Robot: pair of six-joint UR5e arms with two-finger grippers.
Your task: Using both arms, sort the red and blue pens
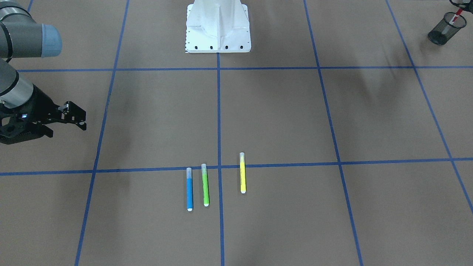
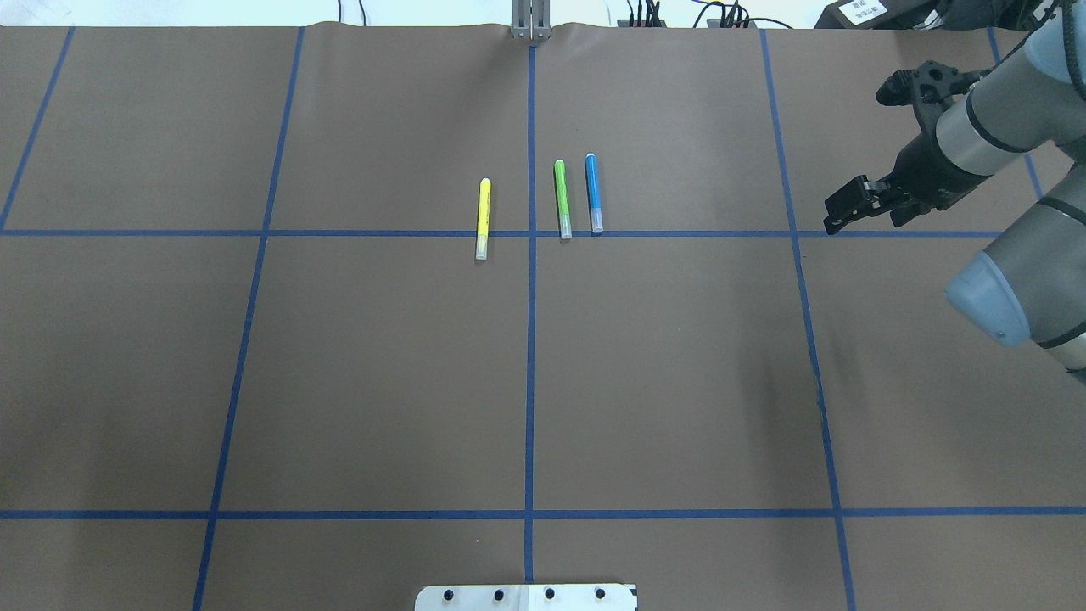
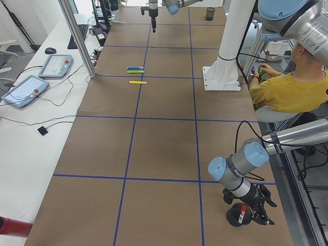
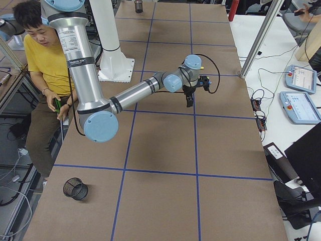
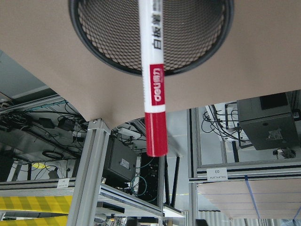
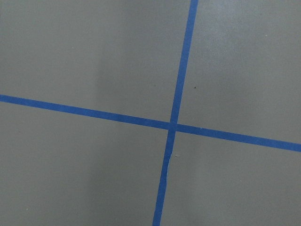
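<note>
A white-barrelled marker with a red end and printed label [image 5: 153, 70] leans in the black mesh cup [image 5: 94, 42] at the brown bench's [image 2: 382, 382] left corner beside the robot, red end up, lower end cut off. The left pincer [image 1: 457, 3] is mostly out of frame; I cannot tell its state. The slim blue highlighter [image 2: 593, 193] lies toward the far edge's middle, clear cap pointing at the robot. The right pincer [image 1: 66, 127] hovers, fingers apart

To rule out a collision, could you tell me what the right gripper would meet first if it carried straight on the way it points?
Probably only the table: the right gripper points down, near a blue tape crossing, with no pen under it.
</note>
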